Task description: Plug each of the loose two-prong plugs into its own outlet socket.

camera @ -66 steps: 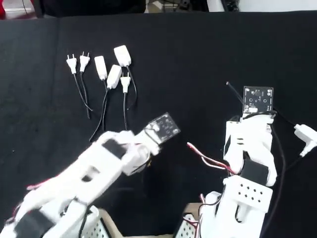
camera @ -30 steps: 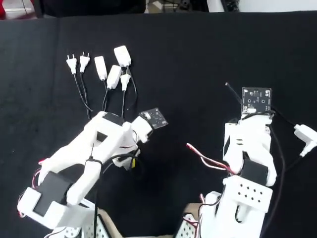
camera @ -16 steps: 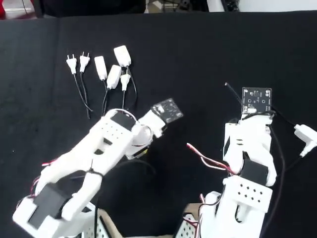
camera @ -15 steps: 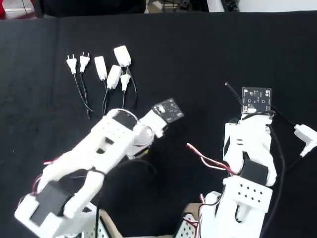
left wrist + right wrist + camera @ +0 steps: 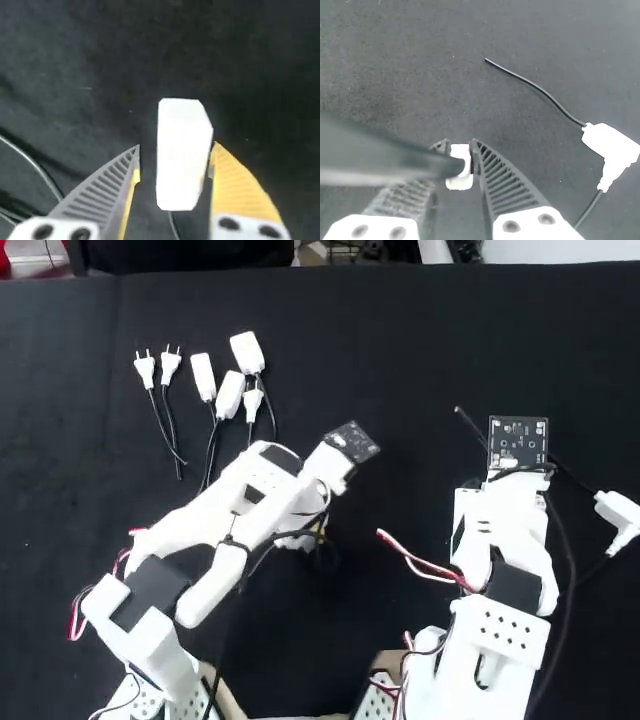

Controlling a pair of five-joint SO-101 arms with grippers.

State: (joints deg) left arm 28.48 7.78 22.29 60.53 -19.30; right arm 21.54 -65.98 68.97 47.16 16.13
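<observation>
Between the fingers of my left gripper (image 5: 175,148) lies a white outlet socket (image 5: 182,150). It touches the yellow finger (image 5: 235,185), a gap shows at the grey finger (image 5: 120,185), and the gripper is open. My left arm (image 5: 260,500) stretches across the middle of the black table. My right gripper (image 5: 459,145) is shut on a small white piece (image 5: 460,176), seemingly a plug body. My right arm (image 5: 500,540) stands at the right. Two loose two-prong plugs (image 5: 145,368) (image 5: 171,362) lie at the back left beside white sockets (image 5: 203,375) (image 5: 247,350).
A white angled plug (image 5: 612,150) (image 5: 615,515) with a thin black cord (image 5: 535,90) lies right of the right arm. Another socket (image 5: 230,392) and a plug (image 5: 253,402) lie close together in the back-left group, their cords (image 5: 165,425) trailing toward the left arm. Red and white wires (image 5: 420,562) hang by the right arm.
My left arm has swung to the right and stretched farther over the table's middle. The right arm and the plugs at the back left have not moved.
</observation>
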